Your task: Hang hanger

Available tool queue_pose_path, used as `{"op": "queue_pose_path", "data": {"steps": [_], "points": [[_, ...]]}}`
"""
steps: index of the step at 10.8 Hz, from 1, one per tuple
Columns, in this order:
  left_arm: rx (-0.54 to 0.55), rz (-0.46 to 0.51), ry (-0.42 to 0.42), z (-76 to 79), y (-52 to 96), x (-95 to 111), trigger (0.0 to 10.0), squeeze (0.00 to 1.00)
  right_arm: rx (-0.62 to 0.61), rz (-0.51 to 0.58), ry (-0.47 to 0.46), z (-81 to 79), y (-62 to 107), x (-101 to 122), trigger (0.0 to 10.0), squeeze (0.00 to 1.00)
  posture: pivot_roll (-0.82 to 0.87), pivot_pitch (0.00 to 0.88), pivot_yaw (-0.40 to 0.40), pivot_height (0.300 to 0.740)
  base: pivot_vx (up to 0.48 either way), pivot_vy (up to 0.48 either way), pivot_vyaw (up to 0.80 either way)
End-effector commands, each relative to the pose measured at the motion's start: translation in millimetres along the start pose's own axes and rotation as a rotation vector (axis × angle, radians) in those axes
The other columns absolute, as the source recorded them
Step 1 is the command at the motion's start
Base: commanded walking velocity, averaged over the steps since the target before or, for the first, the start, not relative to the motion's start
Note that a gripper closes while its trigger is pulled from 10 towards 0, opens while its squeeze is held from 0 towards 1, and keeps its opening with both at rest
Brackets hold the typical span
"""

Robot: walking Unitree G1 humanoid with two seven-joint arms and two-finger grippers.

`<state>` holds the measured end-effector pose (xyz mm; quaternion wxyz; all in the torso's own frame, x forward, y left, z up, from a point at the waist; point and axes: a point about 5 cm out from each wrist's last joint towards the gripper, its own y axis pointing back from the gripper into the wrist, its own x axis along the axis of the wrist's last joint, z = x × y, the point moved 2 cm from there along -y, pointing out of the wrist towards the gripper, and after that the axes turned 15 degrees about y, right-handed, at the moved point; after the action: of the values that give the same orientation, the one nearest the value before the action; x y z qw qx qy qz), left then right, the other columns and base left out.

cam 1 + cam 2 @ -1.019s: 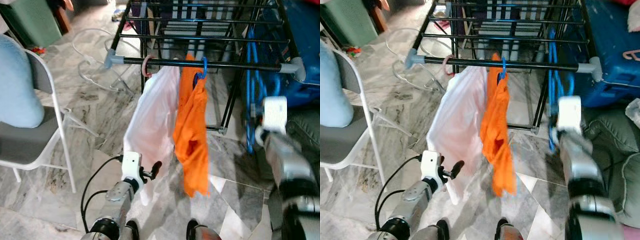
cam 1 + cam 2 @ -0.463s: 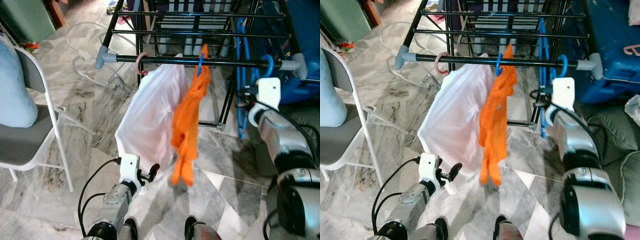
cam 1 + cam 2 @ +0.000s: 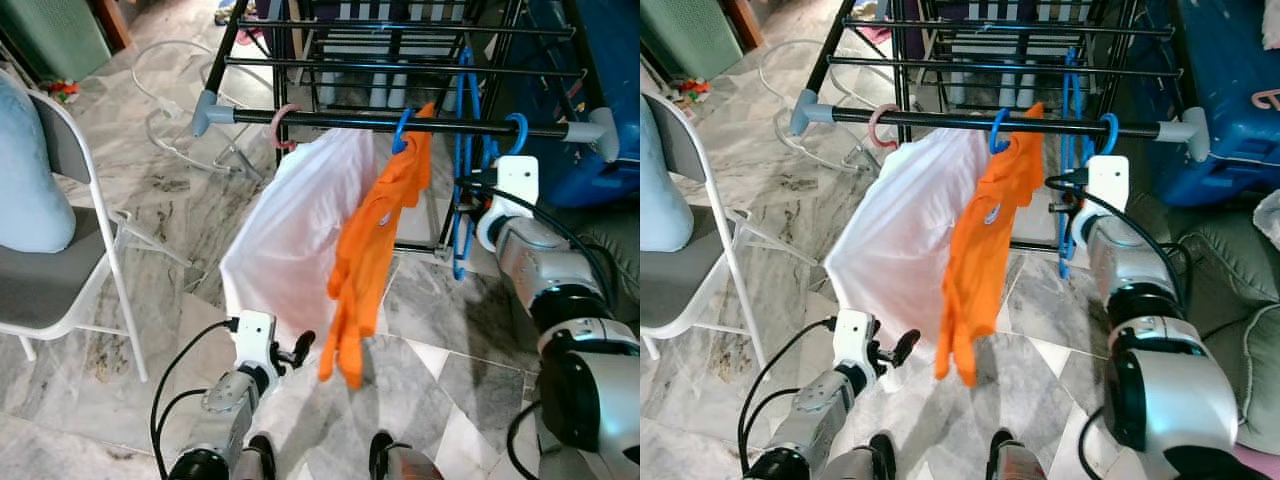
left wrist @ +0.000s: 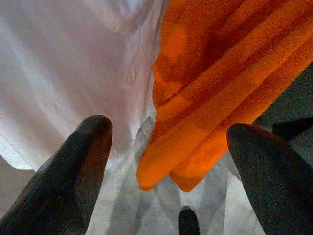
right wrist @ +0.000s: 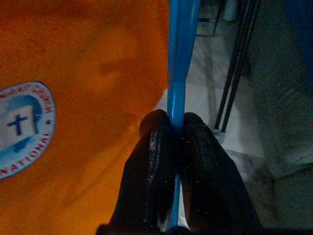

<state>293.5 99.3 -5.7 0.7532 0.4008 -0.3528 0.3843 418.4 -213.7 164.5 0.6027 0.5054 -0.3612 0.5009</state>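
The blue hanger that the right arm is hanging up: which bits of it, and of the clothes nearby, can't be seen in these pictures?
- Blue hanger: right wrist view cuts it off at the top edge; the right gripper's fingers hide its lower part.
- Orange shirt's own hanger: the cloth covers it in the eye views, except for the blue hook.
- Badge print: cut by the edge, wording only partly readable.
- White garment: its far side is behind the orange shirt.

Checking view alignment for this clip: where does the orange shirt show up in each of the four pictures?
Left eye view: orange shirt hangs at centre from the black rail.
Right eye view: centre, just left of the right gripper's arm.
Left wrist view: beyond the open left gripper, beside the white garment.
Right wrist view: logo side, beside the blue hanger pinched by the right gripper.
Shared landmark: the orange shirt.
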Motion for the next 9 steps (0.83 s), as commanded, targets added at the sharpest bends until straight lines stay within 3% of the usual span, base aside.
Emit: {"op": "queue_pose_path", "data": {"steps": [1, 6, 9], "points": [[0.013, -0.032, -0.008, -4.6, 4.6, -7, 10.0, 0.00, 0.012, -0.050, -0.045, -5.5, -1.1, -11, 10.0, 0.00, 0.01, 0.252, 0.045, 0.740, 0.000, 0.000, 0.00], [0.029, -0.054, -0.014, -8.4, 8.8, -10, 10.0, 0.00, -0.011, -0.113, -0.058, -9.3, -0.7, -29, 10.0, 0.00, 0.04, 0.257, 0.044, 0.740, 0.000, 0.000, 0.00], [0.029, -0.065, -0.023, -7.7, 7.8, -9, 10.0, 0.00, -0.026, -0.124, -0.074, -7.1, -1.2, -26, 10.0, 0.00, 0.03, 0.253, 0.049, 0.740, 0.000, 0.000, 0.00]]}}
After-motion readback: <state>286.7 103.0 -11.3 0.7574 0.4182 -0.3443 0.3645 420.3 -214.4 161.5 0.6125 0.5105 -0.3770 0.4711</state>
